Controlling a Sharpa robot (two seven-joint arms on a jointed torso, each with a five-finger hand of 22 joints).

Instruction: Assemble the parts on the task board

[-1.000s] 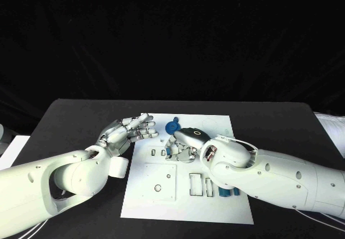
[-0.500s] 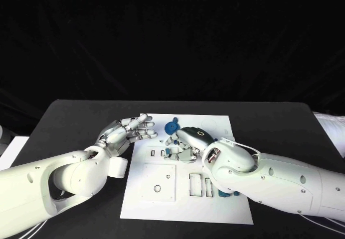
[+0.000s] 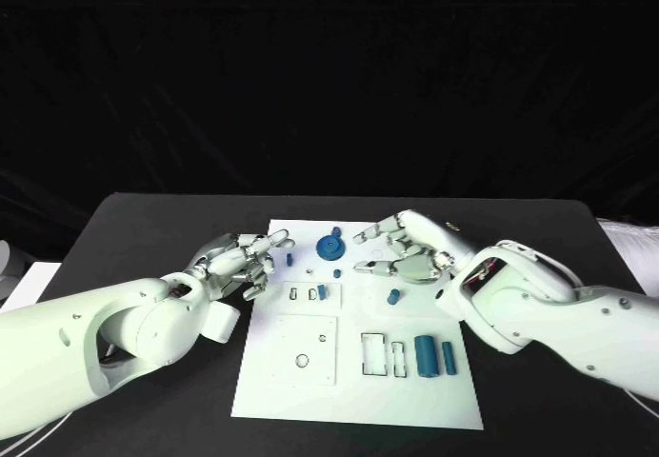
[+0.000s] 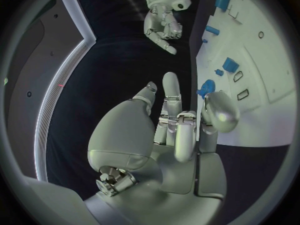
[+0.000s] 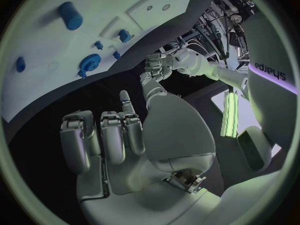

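The white task board (image 3: 360, 381) is seen lying in the middle of the black desk (image 3: 137, 228), long side running away from the robot. On its far part a round blue part (image 3: 329, 248) is seen, with a tiny blue part (image 3: 336, 231) just beyond it. Nearer the middle, a small blue part (image 3: 322, 292) stands at a slot beside a row of small cut-outs, and another small blue part (image 3: 394, 296) lies to the right of it. Toward the near right of the board, two blue cylinders (image 3: 437, 356) lie side by side next to rectangular slots. The left robot hand (image 3: 248, 259) is held over the left edge of the board, its fingers loosely curled and apart, with nothing between them; in the left wrist view the same robot hand (image 4: 181, 130) is shown beside the board edge with the fingers bare. The right robot hand (image 3: 406, 249) is held above the far right part of the board, near the round blue part but apart from it, fingers spread and partly bent, nothing gripped; the right wrist view confirms an empty palm (image 5: 125, 140). The two robot hands are kept well apart, with the round blue part between them.
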